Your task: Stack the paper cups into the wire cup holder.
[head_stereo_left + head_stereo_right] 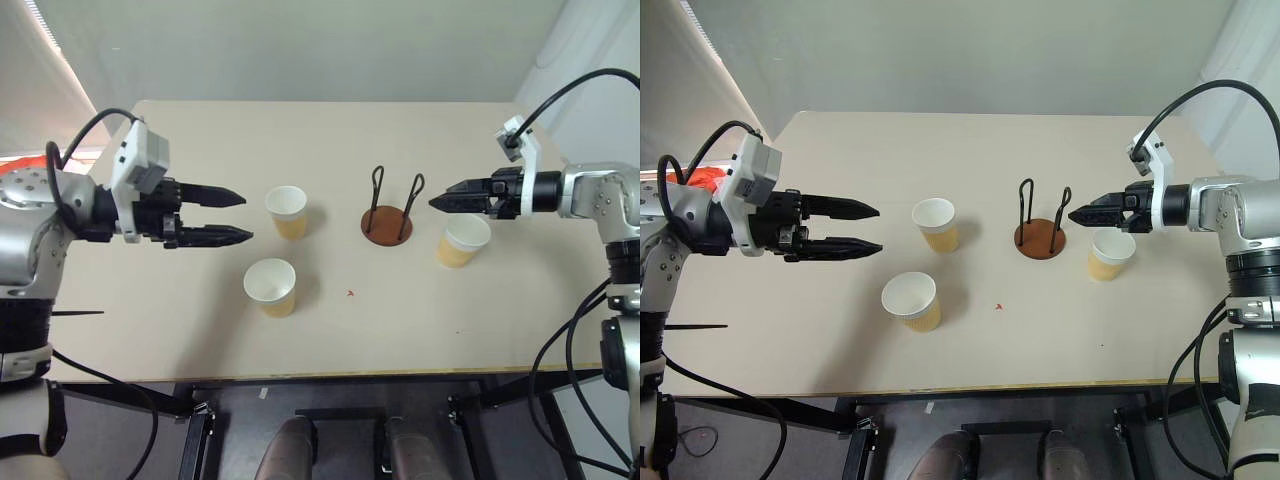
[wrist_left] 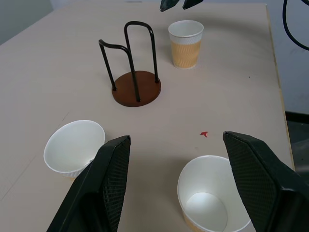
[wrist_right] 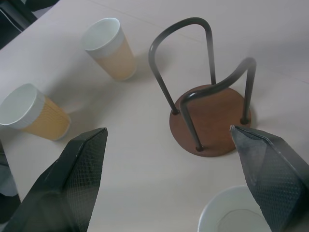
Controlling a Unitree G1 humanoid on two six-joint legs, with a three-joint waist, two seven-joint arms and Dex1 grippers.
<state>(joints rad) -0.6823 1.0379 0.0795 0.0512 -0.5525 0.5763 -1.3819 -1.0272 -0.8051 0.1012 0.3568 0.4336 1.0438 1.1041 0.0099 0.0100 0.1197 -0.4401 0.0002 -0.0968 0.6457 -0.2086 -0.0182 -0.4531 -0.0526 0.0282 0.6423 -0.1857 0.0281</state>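
arms: silver-grey metal links, black joints
end effectors: left end effector, right end effector, black textured fingers
wrists: white camera boxes
cables: black loops

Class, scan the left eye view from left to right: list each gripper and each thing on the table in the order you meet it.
left gripper → near cup → far cup → wire cup holder → right gripper → right-hand cup

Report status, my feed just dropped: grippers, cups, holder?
Left gripper and right gripper open, empty. Three paper cups upright on table. Wire cup holder empty, unobstructed.
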